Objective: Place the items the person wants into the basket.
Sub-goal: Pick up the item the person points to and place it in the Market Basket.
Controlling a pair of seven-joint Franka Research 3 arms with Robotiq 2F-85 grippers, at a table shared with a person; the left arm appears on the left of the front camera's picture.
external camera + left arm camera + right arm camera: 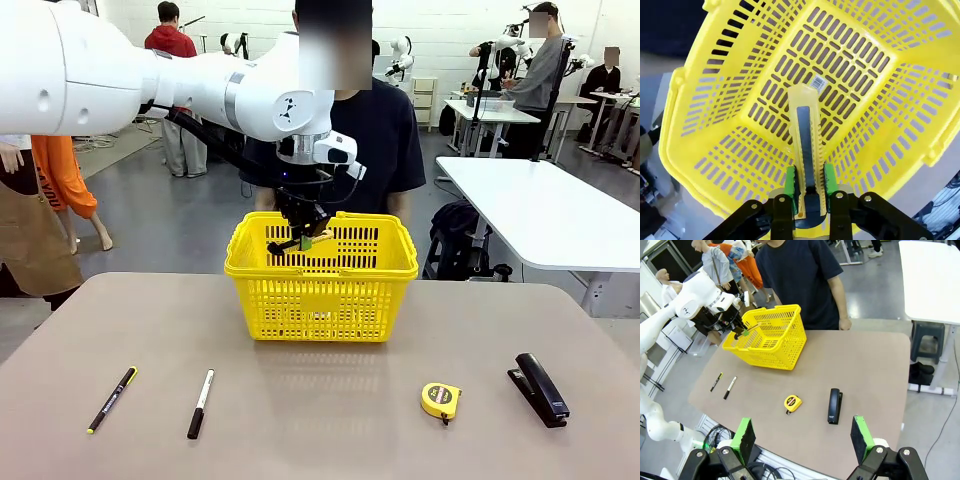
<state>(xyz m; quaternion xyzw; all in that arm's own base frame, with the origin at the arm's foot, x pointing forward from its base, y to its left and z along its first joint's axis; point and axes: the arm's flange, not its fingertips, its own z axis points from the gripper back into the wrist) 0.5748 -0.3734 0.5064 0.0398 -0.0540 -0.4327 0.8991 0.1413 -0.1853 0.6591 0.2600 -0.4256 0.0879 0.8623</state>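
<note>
- Count, as I see it from the remote station: one yellow lattice basket [322,272], one utility knife [806,127], one white marker [201,403], one black stapler [540,389], one black-and-yellow pen [112,400], one yellow tape measure [441,400], and two grippers.
- Left gripper [807,182]: its green pads are clamped on the two long edges of the utility knife, around the middle of its length. In the front view it hangs at the basket's rim, toward the far wall.
- Utility knife: the long axis lies crosswise to the fingers, close to level above the basket's slotted floor. Neither end touches the floor.
- Right gripper [802,436]: the fingers stand wide apart with nothing between them, well back from the basket on the robot's side.
- Marker: flat on the table [320,440], on the robot's side of the basket and to its left, with its black end pointing away from the basket.
- Pen: left of the marker, farther from the basket, lying roughly parallel to it.
- Tape measure: on the robot's side of the basket and to its right.
- Stapler: farther right of the basket than the tape measure, with its long axis running roughly near to far.
- The person [385,130] in a dark T-shirt stands just behind the basket.
</note>
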